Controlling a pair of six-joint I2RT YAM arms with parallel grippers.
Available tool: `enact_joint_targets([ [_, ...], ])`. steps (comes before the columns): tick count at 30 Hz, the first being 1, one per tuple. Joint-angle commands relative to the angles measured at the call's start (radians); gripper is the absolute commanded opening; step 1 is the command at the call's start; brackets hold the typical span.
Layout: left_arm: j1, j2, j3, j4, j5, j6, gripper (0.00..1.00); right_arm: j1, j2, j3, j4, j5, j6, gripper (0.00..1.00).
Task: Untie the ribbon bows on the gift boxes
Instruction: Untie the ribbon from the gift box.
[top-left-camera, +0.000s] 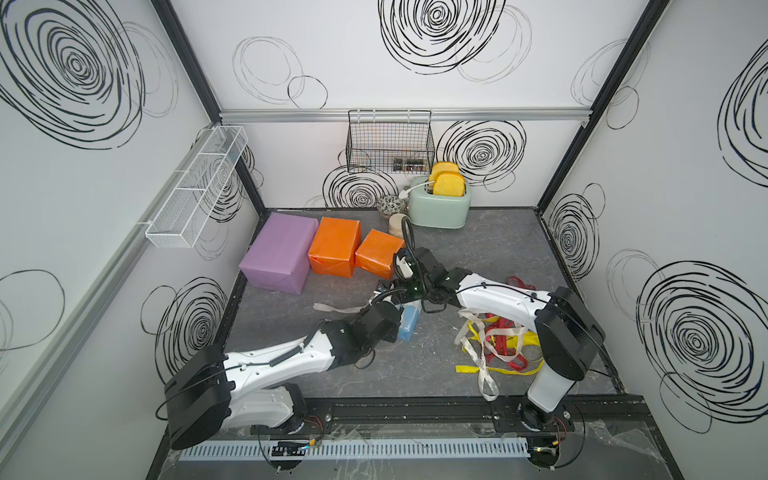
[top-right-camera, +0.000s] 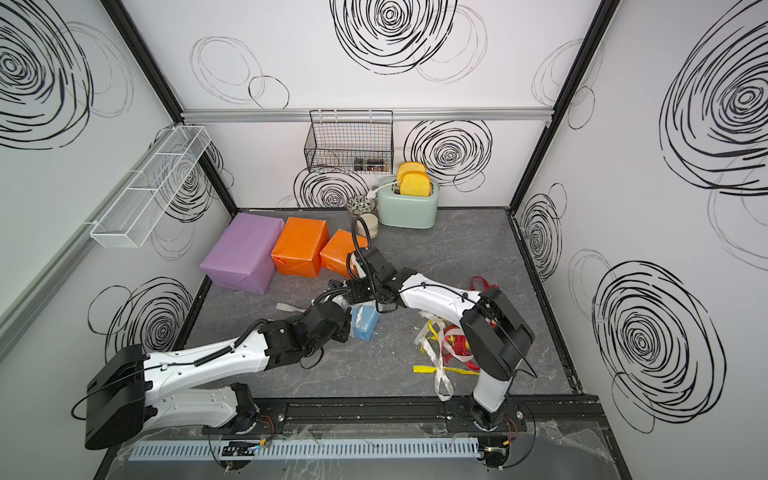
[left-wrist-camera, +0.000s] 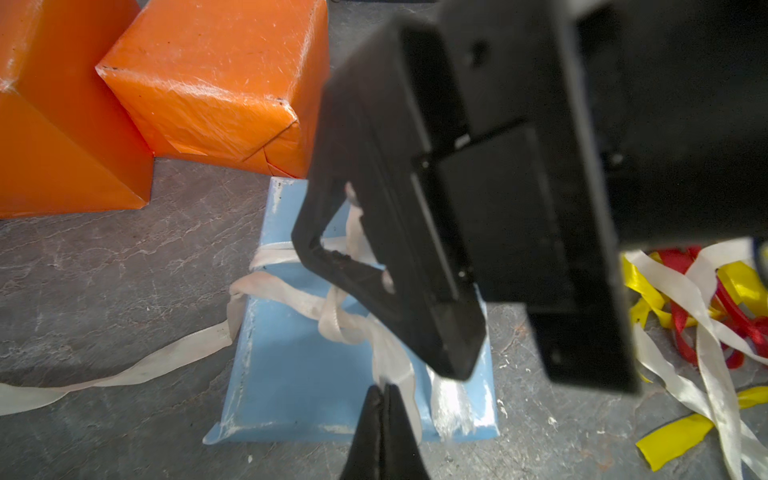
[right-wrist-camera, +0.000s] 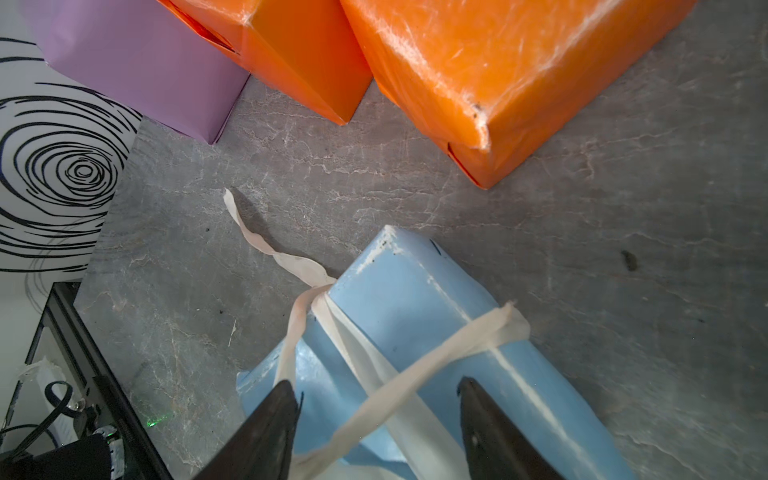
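Lilac box (top-left-camera: 278, 253), medium orange box (top-left-camera: 334, 245) and smaller orange box (top-left-camera: 376, 253) sat in a row on the bench (top-left-camera: 490, 249), beyond both grippers and left of them. Left gripper (left-wrist-camera: 384, 399) was pinched together on a strand of the white ribbon (left-wrist-camera: 291, 295), with the light-blue box (left-wrist-camera: 291, 374) directly under and ahead of its tips. The ribbon was wrapped crosswise round that box, with one tail trailing off across the bench to the gripper's left. Right gripper (right-wrist-camera: 380, 432) hung over the same box, jaws apart, one finger on each side of the ribbon crossing. Loose ribbons (top-left-camera: 498, 340) in yellow, red and white were piled behind it, under the right arm.
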Motion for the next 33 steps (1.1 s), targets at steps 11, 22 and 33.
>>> enact_joint_targets([
  [11,-0.002,-0.024,-0.02,0.033,-0.025,-0.014,0.0,-0.032,0.035,0.027,0.002,-0.008,0.063,0.11],
  [22,-0.014,-0.09,-0.112,0.065,-0.045,-0.053,0.0,-0.2,-0.075,-0.088,0.105,-0.136,0.122,0.12],
  [33,-0.033,-0.26,-0.271,0.085,-0.139,-0.143,0.0,-0.423,-0.124,-0.281,0.252,-0.268,0.229,0.12],
])
